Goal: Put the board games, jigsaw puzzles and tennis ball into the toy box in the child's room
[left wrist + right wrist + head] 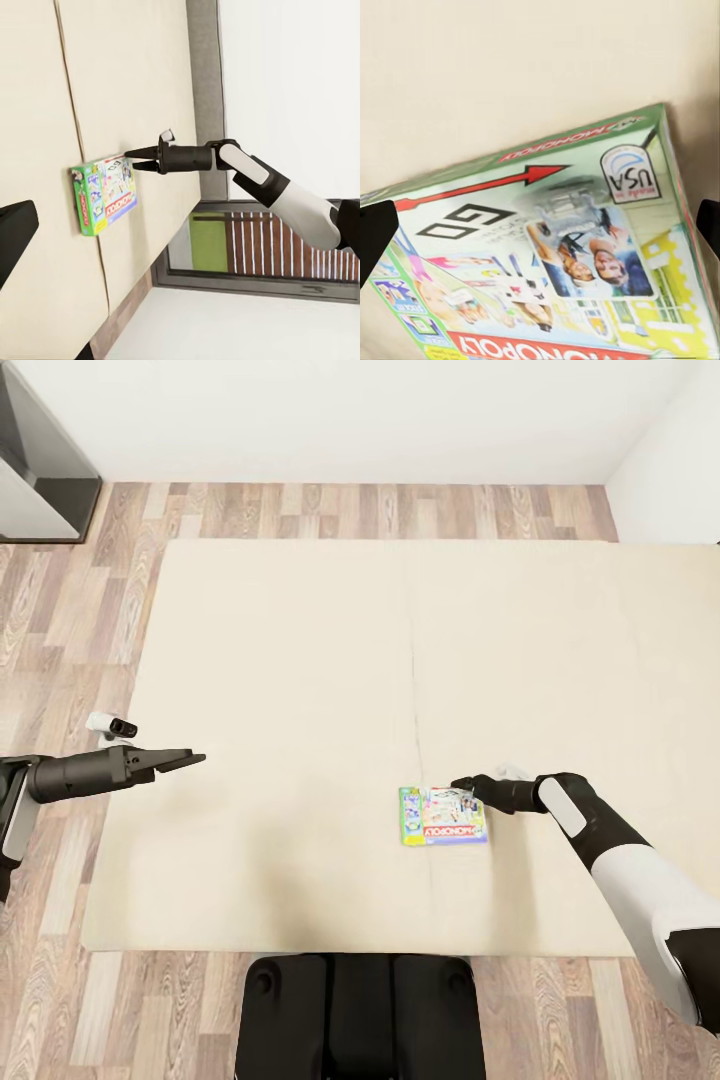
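The robot's dark base (360, 1015) sits at the near edge of the bed (300, 660), whose plain beige mattress spreads across most of the head view, with a faint seam running down its middle. Wood-plank floor (90, 600) borders the bed on the near, left and far sides, a white wall (350, 420) stands beyond it, and a grey-framed piece of furniture (45, 480) occupies the far left corner. Nothing lies on the mattress around the game, so no obstacle sits between either arm and it.

One board game (444, 816), a flat green-edged box printed MONOPOLY, lies flat on the mattress across the seam, toward the near side. The right gripper (462, 784) hangs at the box's far right corner. In the right wrist view the box lid (547, 262) takes up most of the picture, and the dark fingers (375, 236) show at opposite edges, spread wide apart and straddling the box without closing on it. The left wrist view shows the same gripper (135, 154) with its tips right at the box's (105, 195) corner; whether they touch the cardboard cannot be told.

The left gripper (195, 758) reaches out over the bed's left edge, well apart from the game. Its fingers (175, 760) are spread wide apart and hold nothing.
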Available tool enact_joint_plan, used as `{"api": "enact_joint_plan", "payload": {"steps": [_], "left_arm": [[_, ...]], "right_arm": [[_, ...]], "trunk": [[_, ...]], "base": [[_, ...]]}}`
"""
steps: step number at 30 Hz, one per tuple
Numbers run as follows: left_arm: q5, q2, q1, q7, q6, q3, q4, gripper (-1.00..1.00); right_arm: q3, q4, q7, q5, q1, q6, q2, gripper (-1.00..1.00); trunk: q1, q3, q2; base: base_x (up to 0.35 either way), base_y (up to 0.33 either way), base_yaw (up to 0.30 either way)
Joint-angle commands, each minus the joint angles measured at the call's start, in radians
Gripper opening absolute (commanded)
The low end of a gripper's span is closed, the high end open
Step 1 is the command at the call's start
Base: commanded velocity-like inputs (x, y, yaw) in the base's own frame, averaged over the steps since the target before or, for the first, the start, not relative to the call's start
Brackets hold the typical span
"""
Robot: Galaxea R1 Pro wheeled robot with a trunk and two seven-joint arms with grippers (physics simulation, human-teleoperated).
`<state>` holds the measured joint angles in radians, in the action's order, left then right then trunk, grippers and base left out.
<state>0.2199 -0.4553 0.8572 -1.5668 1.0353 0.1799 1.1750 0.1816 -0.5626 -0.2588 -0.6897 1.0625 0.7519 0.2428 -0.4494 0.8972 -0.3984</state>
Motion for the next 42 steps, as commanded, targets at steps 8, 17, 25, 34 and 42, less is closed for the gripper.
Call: {"api": "enact_joint_plan", "payload": {"steps": [8,17,25,34,42], "left_arm": [[-0.001,0.0,0.0,-0.004,0.011,0.0,0.0,1.0],[-0.001,0.0,0.0,-0.004,0.011,0.0,0.0,1.0],[-0.001,0.0,0.0,-0.004,0.011,0.001,0.0,1.0],[-0.001,0.0,0.0,-0.004,0.011,0.001,0.0,1.0],[-0.001,-0.001,0.0,-0.004,0.011,0.001,0.0,1.0]], "right_arm": [[0.004,0.0,-0.005,0.004,0.001,0.001,0.001,1.0],[0.004,0.0,-0.005,0.004,0.001,0.001,0.001,1.0],[0.004,0.0,-0.005,0.004,0.001,0.001,0.001,1.0],[0.004,0.0,-0.005,0.004,0.001,0.001,0.001,1.0],[0.004,-0.001,-0.005,0.004,0.001,0.001,0.001,1.0]], "trunk": [[-0.001,0.001,-0.002],[-0.001,0.001,-0.002],[-0.001,0.001,-0.002],[-0.001,0.001,-0.002],[-0.001,0.001,-0.002]], "base": [[0.0,0.03,0.0],[0.0,0.113,0.0],[0.0,0.122,0.0],[0.0,0.113,0.0],[0.0,0.063,0.0]]}}
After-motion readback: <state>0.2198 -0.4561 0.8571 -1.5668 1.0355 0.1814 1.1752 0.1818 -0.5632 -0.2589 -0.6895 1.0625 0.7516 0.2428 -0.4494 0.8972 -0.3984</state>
